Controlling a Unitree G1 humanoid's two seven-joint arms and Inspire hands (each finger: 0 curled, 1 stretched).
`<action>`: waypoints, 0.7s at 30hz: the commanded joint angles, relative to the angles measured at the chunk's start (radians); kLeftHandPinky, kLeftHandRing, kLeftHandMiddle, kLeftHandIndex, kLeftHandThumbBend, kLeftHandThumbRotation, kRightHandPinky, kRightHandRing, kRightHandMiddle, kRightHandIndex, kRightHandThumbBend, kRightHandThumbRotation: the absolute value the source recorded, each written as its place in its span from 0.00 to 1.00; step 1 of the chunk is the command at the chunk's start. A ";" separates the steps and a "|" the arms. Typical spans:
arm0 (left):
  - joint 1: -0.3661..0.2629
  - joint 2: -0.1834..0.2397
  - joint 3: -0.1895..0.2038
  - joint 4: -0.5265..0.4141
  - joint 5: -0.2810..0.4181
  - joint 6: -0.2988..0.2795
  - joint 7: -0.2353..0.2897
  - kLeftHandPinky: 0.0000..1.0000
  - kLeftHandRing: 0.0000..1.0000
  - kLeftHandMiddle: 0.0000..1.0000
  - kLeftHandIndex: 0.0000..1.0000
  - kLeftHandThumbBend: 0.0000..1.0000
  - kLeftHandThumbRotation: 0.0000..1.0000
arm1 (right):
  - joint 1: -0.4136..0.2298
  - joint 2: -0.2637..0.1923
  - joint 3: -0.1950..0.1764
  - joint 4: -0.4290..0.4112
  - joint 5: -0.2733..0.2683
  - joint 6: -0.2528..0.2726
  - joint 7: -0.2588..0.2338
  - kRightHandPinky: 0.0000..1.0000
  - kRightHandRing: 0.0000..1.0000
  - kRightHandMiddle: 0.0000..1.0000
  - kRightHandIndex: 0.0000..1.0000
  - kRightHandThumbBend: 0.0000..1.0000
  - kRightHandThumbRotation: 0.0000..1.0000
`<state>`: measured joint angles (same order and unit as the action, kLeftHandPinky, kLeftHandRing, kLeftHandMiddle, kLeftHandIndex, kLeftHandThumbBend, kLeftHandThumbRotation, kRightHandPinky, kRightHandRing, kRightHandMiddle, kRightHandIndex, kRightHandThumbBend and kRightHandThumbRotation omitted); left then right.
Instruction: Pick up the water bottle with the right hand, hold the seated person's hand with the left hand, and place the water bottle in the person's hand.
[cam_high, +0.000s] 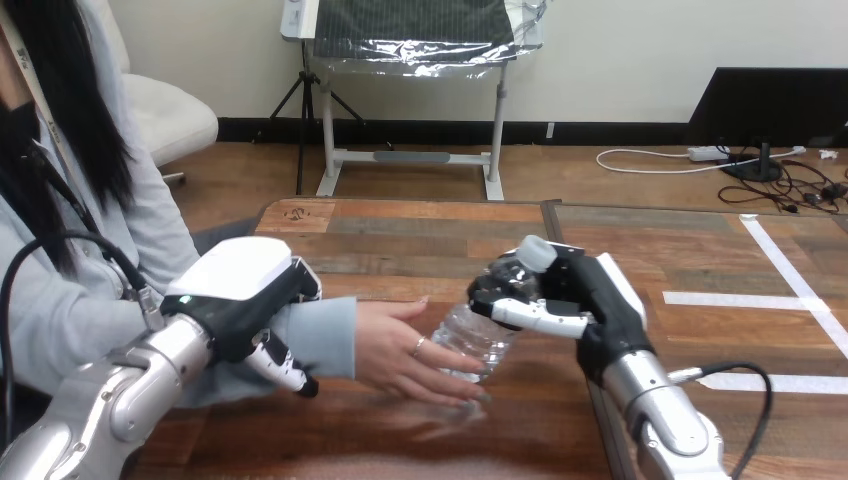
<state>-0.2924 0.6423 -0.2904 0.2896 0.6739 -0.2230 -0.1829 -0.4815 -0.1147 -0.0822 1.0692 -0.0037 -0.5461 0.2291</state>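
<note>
A clear plastic water bottle (487, 325) with a white cap leans over the middle of the table. My right hand (580, 300) is shut on its upper part, thumb across the front. The person's hand (405, 352) lies at the bottle's lower part, fingers touching the bottle. My left hand (245, 295) sits over the person's forearm at the sleeve (320, 338), with its fingers curled down round the wrist area.
White tape lines (790, 300) mark the table's right part. The person sits at the left side, forearm stretched across the near table. A seam (548, 215) runs between two tabletops near the middle.
</note>
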 joint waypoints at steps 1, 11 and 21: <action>-0.139 -0.011 0.058 -0.110 -0.034 0.010 -0.007 0.19 0.25 0.32 0.32 0.80 0.00 | -0.136 0.029 -0.008 -0.024 0.028 -0.037 0.010 0.33 0.40 0.47 0.46 0.77 0.00; -0.157 -0.033 0.057 -0.149 -0.040 0.033 -0.031 0.19 0.25 0.32 0.31 0.83 0.00 | -0.137 0.048 0.006 -0.014 0.005 -0.053 -0.001 0.34 0.40 0.47 0.46 0.79 0.00; -0.164 -0.051 0.057 -0.170 -0.034 0.052 -0.043 0.19 0.24 0.31 0.30 0.83 0.00 | -0.138 0.071 0.021 -0.017 -0.015 -0.049 -0.022 0.33 0.39 0.46 0.45 0.80 0.00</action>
<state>-0.3178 0.6087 -0.2904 0.2212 0.6684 -0.1815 -0.2345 -0.4868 -0.0627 -0.0661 1.0704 -0.0207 -0.5464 0.2234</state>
